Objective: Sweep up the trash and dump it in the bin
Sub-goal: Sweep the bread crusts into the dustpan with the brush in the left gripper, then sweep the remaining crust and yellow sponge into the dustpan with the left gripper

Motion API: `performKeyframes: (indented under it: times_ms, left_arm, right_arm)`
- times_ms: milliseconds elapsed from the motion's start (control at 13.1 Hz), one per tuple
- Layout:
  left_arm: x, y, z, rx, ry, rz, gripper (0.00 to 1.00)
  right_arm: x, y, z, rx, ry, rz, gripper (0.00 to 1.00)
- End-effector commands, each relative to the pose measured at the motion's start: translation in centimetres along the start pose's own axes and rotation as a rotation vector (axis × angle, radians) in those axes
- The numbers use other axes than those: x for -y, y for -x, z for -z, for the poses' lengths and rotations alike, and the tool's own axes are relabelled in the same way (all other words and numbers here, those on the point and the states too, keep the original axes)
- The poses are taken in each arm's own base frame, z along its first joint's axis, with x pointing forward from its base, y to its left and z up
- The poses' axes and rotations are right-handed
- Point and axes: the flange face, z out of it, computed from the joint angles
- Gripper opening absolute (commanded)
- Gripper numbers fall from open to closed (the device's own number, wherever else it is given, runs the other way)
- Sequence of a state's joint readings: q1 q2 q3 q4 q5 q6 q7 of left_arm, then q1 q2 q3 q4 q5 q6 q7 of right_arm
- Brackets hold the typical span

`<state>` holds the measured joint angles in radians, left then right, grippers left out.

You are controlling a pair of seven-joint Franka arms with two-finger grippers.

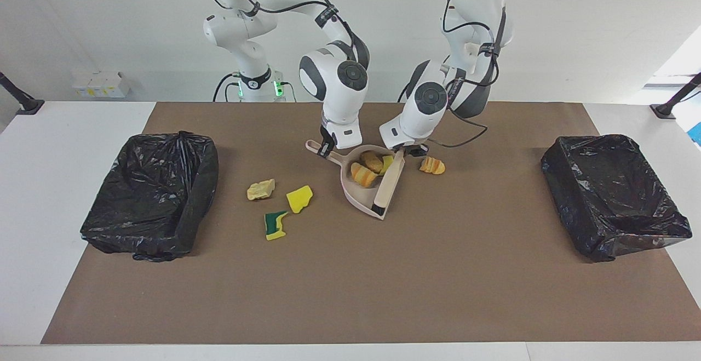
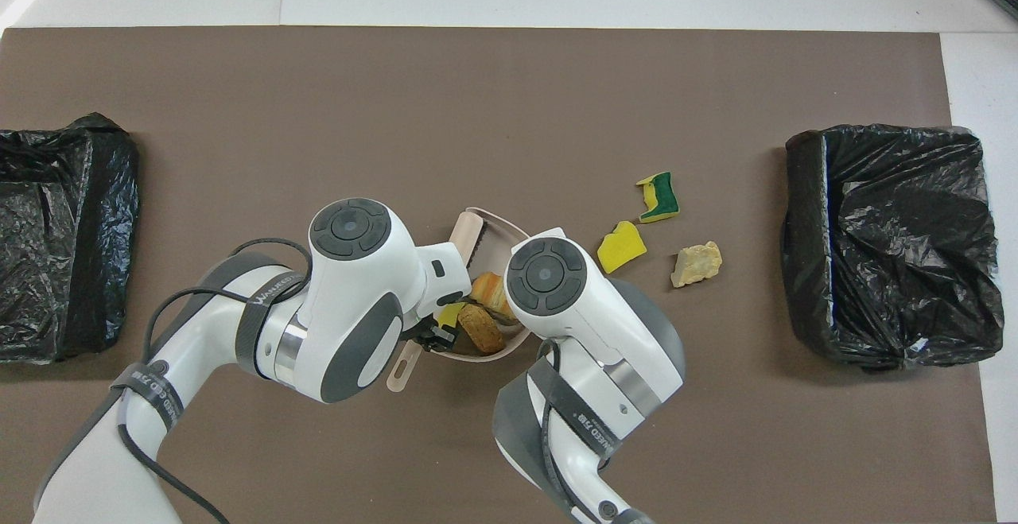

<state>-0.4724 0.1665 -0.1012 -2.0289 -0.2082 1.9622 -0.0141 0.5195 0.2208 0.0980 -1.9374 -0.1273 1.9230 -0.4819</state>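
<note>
— How are our arms set?
— Both bend low mid-table: our right gripper closed on the dustpan handle, our left gripper gripping the brush lying in the pan.
— Anything hidden?
— From overhead, our right wrist covers its grip.
— The trash?
— Three pieces in the pan, one orange-striped chunk beside it, three scraps toward the right arm's bin.
</note>
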Motion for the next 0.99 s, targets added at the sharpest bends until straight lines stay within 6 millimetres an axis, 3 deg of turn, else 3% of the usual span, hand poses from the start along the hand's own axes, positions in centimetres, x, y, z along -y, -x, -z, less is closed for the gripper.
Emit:
performKeyframes:
  times_ms: [0,153,229,458,687,917]
  left_arm:
    - [3.5,2.1,4.9,-0.059,0.062,0.093,0.00]
    - [3.5,3.4,7.3,-0.082,0.068,0.246,0.00]
    - [2.6,3.7,8.2,-0.096,0.073,0.402,0.00]
    - [2.6,4.4,8.5,-0.073,0.072,0.720,0.00]
    - [3.9,7.3,6.6,0.009,0.042,1.016,0.00]
    - [7.3,12.2,3.0,-0.004,-0.015,0.967,0.00]
  right_arm:
    - [0.3,0.5,-0.4,0.003,-0.006,0.025,0.00]
    - [0.0,0.6,-0.3,-0.002,-0.005,0.097,0.00]
    - [-0.2,0.6,-0.3,-0.010,0.003,0.153,0.00]
    - [-0.4,-0.1,0.1,-0.041,0.068,0.357,0.00]
    - [0.3,-0.3,0.0,-0.031,0.068,0.369,0.00]
    - [1.1,-0.2,-0.2,-0.030,0.059,0.320,0.00]
